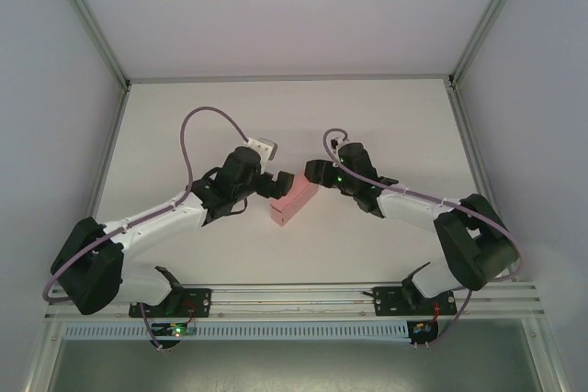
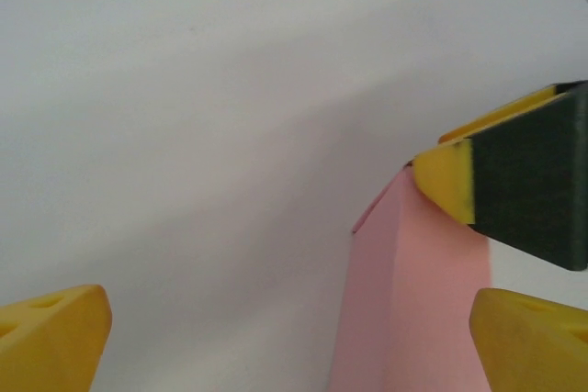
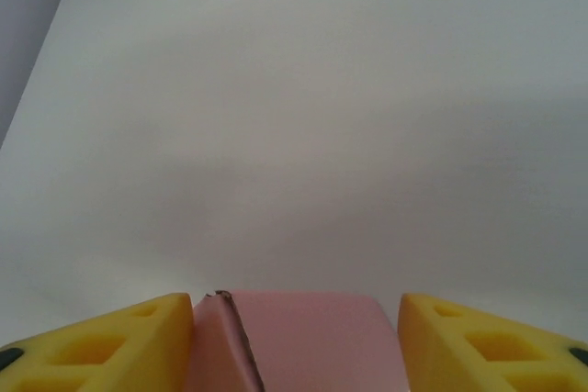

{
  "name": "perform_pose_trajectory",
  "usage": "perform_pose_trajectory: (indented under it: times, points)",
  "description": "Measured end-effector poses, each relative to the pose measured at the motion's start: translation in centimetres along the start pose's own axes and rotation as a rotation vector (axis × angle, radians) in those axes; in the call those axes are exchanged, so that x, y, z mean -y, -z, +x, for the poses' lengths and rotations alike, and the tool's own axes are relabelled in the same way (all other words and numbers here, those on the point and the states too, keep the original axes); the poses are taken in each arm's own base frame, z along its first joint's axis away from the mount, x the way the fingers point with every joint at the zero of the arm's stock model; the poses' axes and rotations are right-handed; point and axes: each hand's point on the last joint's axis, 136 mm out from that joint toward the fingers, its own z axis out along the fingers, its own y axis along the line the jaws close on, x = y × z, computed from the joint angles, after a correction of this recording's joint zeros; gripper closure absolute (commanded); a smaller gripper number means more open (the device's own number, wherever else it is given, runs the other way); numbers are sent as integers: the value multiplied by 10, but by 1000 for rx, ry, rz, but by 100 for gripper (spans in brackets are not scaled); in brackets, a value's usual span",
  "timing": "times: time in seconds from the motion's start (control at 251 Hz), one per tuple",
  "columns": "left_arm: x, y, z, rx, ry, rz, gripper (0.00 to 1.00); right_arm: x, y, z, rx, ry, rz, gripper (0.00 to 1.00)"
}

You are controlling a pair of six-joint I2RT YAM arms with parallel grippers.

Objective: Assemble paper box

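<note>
Centrally on the worktop [image 1: 386, 126] the paper box [image 1: 294, 201] is laid. L tool [image 2: 292, 341] is spread wide, box beside one finger. R tool [image 3: 294, 346] is parted astride box end; side gap is resolved by wrist cam, not top cam.

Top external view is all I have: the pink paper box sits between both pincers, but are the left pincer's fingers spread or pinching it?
Observer: The left pincer is spread wide. The paper box lies near one finger and far from the other.
Operator: Anything touching the box's far end?
Observer: One yellow-tipped finger of the right pincer appears to rest against its far corner.
Operator: How does the box sit in the right pincer?
Observer: Its end sits between both fingers, close on each side; contact there isn't clear.
</note>
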Motion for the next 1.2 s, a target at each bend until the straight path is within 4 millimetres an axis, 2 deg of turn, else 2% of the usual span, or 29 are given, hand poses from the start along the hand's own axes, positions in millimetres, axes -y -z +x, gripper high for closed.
perform_pose_trajectory:
  times: [0.12, 0.295, 0.315, 0.331, 0.347, 0.435, 0.551, 0.67, 0.782, 0.878, 0.974, 1.034, 1.201]
  points:
    - [15, -9, -1, -60, -43, 80, 0, 2, 7, -11, 25, -14, -5, 25]
    - [32, -28, 21, -208, -89, 186, 0, -4, 28, -38, 101, -26, -43, 18]
    - [34, -30, 23, -225, -90, 194, 0, -5, 30, -40, 108, -24, -48, 16]
    - [34, -32, 25, -236, -91, 199, 0, -5, 32, -43, 115, -27, -51, 5]
    - [35, -34, 27, -247, -93, 204, 0, -6, 34, -45, 121, -22, -55, 2]
    - [39, -38, 35, -289, -94, 236, 0, -13, 42, -50, 134, -7, -86, 2]
    - [43, -35, 41, -317, -94, 261, 0, -21, 43, -42, 72, 77, -106, 2]
    - [42, -28, 43, -317, -101, 259, 0, -37, 51, -38, 26, 300, -159, 2]
    - [37, -11, 46, -294, -108, 236, 0, -55, 59, -37, 11, 523, -249, 2]
    - [33, 1, 46, -268, -114, 217, 0, -70, 66, -22, -60, 845, -389, 2]
    - [30, 8, 46, -254, -113, 203, 0, -75, 67, -3, -153, 1145, -517, 2]
    - [27, 10, 46, -247, -113, 191, 0, -76, 66, 3, -206, 1271, -589, 2]
    - [21, 12, 47, -244, -110, 170, 0, -74, 52, 5, -339, 1515, -747, 2]
